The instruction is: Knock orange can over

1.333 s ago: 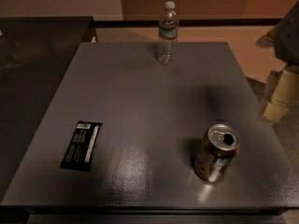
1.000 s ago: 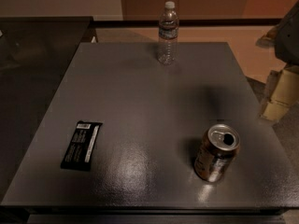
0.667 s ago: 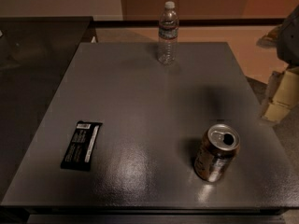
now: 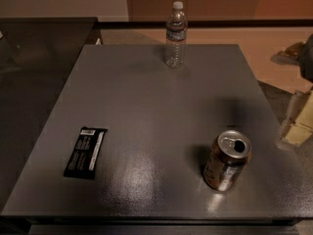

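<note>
The orange can [image 4: 227,161] stands upright on the grey table [image 4: 146,111], near its front right corner, with its silver top and open pull-tab hole facing up. My gripper [image 4: 298,122] shows as a pale shape at the right edge of the camera view. It is beyond the table's right side, apart from the can and to its right. A dark part of the arm [image 4: 308,58] sits above it.
A clear plastic water bottle [image 4: 175,35] stands upright at the table's far edge. A black snack bar wrapper [image 4: 86,152] lies flat at the front left. A dark counter [image 4: 34,58] adjoins the table on the left.
The gripper and arm have shifted slightly right and down at the frame's edge. The can, bottle and wrapper have not moved.
</note>
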